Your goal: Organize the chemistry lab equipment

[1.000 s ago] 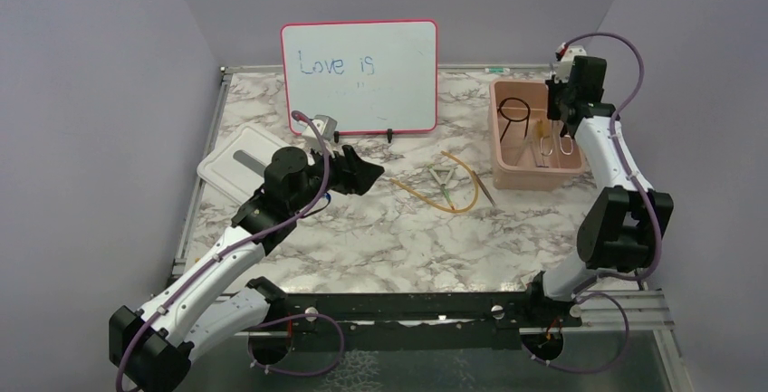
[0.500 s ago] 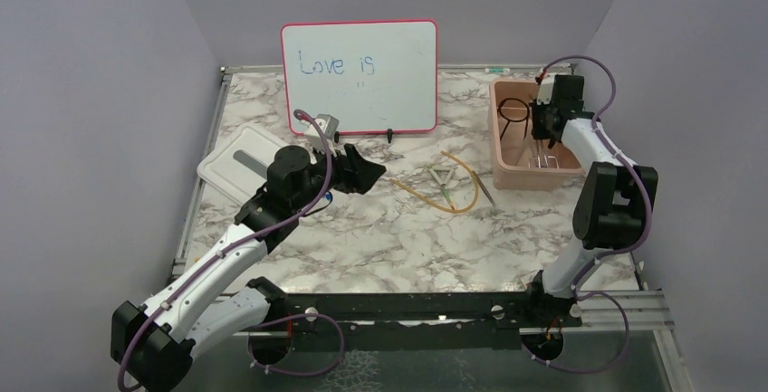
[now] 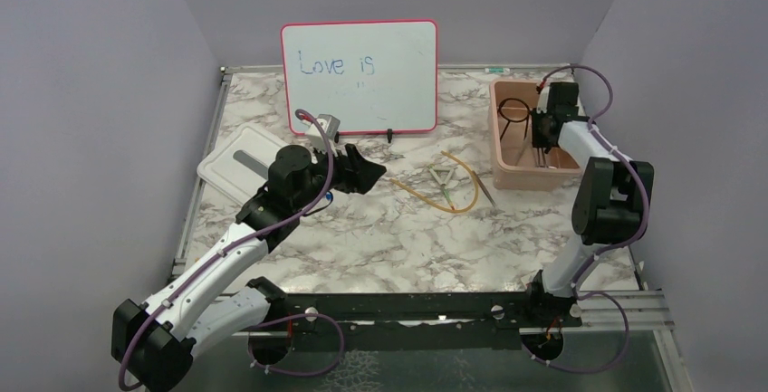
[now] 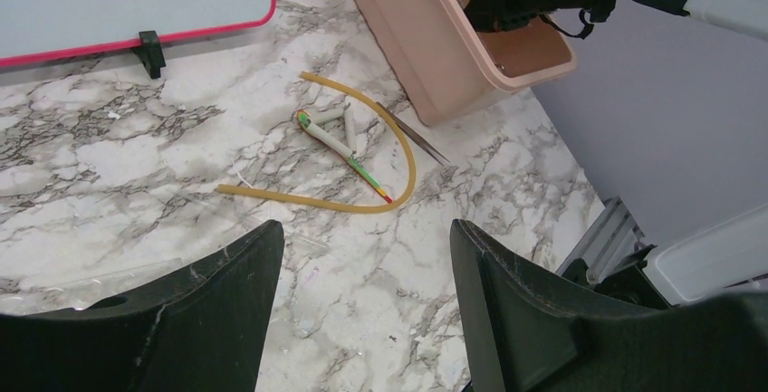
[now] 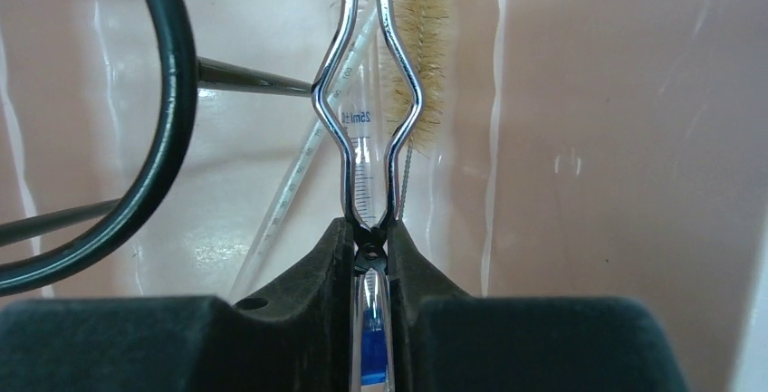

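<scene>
My right pincer [image 5: 369,234] pinched metal forceps [image 5: 316,93] in the pink bin [image 3: 525,177], black ring [image 5: 177,66] alongside; my left pincer [image 4: 362,247] gaped empty. Amber tube [image 4: 308,201] lay unsorted, bin's eight o'clock.

Noted on marble tabletop [image 3: 389,238]: red-framed whiteboard [image 3: 359,75], propped upright toward far edge, lettered "Love is"; white rectangular lid [image 3: 226,166], laid flat near left edge. Enclosed by lilac walls [image 3: 91,93].
</scene>
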Controlling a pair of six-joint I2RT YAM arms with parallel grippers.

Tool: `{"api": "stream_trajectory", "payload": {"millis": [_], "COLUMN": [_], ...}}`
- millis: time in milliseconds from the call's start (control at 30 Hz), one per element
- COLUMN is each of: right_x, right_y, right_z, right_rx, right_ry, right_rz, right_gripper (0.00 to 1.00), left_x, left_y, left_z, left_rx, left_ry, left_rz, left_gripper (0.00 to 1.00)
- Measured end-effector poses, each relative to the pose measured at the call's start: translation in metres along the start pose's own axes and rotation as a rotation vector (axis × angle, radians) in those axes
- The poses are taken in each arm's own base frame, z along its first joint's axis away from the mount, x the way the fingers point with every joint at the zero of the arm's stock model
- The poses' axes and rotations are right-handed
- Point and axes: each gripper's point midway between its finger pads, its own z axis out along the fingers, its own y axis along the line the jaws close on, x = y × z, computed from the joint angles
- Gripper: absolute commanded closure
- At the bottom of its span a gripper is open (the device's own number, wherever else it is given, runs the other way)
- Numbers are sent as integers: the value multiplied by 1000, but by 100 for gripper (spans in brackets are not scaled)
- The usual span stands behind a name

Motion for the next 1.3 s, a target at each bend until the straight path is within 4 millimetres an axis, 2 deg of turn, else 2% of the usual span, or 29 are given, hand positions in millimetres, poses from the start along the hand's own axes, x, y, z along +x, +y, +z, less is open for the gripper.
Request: {"api": "stream_trajectory", "payload": {"millis": [200,333,433,567,800,933,1033,1167,1233,1300], "right_x": [-3,-16,-29,-40,-36,-46,-61,-73,-72,-64], "right_y": [-1,-3,-5,-8,0,21,46,103,140,171], "right_z": [-7,-30,-49,-67,-80,-106,-131,-172,-193,-206], "right_rx": [10,7,10,16,-20,-132,-226,-373,-451,-499], "right_ry": [-7,-39,-87,-136,-122,-152,-202,-266,-288,-292], "right_rz": [40,79,110,147,211,266,282,228,167,109], "right_gripper": [76,64,60,58,58,58,58,54,54,54], "left_x": [0,0,-1,-2,-3,-3,-3,-3,-4,-6], "left_y": [1,1,0,0,0,0,0,1,1,2], "left_z": [0,0,-1,-2,-3,-3,-3,-3,-4,-4], "left_rx": [-1,-1,0,1,-2,-2,-3,-7,-10,-16], "left_ry": [-1,0,-3,-10,-14,-15,-14,-16,-21,-27], "left_rz": [9,10,11,14,17,19,20,25,28,30], "left_gripper": [29,30,29,29,29,29,29,29,29,29]}}
